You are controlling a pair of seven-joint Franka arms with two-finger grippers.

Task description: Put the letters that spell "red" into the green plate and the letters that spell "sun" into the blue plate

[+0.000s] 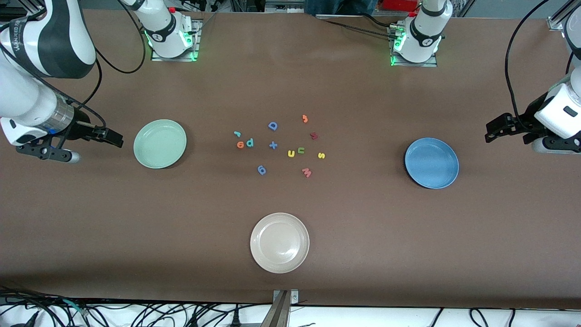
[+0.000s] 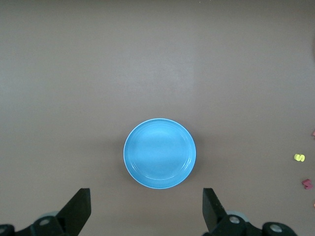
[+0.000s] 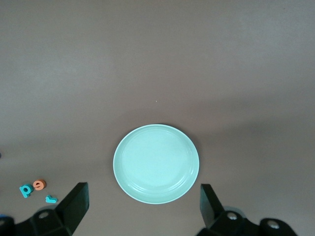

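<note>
1. My left gripper (image 2: 145, 211) hangs released, jaws wide, holding nothing, over bare table beside the blue plate (image 1: 431, 163).
2. My right gripper (image 3: 142, 209) hangs equally released beside the green plate (image 1: 160, 143).
3. The teal r (image 1: 237, 133), orange e (image 1: 240, 145), teal d (image 1: 249, 143), yellow u (image 1: 291, 153), olive n (image 1: 301, 150) and yellow s (image 1: 321, 155) lie on the table between the plates, well apart from both grippers.

You've got a cream plate (image 1: 279, 243) nearest the front camera. Mid-table distractors: blue capital D (image 1: 273, 126), blue plus sign (image 1: 273, 145), blue 6-shaped piece (image 1: 262, 170), orange 3 (image 1: 305, 119), dark red piece (image 1: 313, 135), pink w (image 1: 307, 172).
</note>
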